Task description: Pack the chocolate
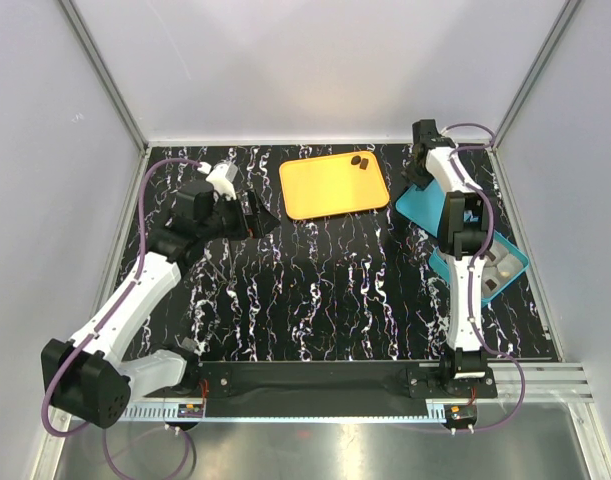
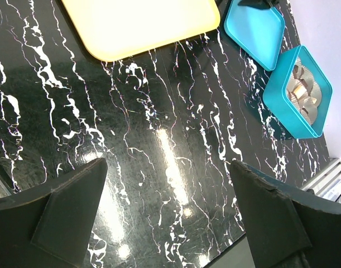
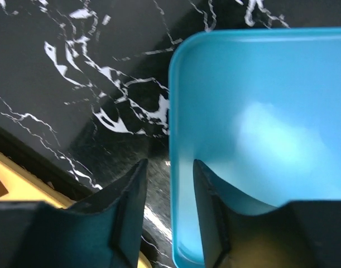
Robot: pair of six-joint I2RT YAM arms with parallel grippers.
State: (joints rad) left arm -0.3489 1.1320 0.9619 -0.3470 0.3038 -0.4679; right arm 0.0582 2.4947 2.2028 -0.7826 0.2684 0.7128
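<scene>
Two dark brown chocolate pieces [image 1: 361,161] lie at the far right corner of the orange tray [image 1: 325,190]. The teal box [image 1: 505,250] at the right holds more pieces in a pale insert; it also shows in the left wrist view [image 2: 282,103]. The teal lid [image 1: 417,207] lies beside it, between box and tray. My right gripper [image 3: 169,167] is open and low, with its jaws straddling the lid's [image 3: 259,123] left rim, one finger inside and one outside. My left gripper [image 2: 169,164] is open and empty above bare table, left of the tray.
The black marbled tabletop [image 1: 315,290] stretches between the arms. The tray's edge [image 2: 137,28] lies ahead of the left gripper, with the lid [image 2: 257,30] to its right. White walls close in the back and sides.
</scene>
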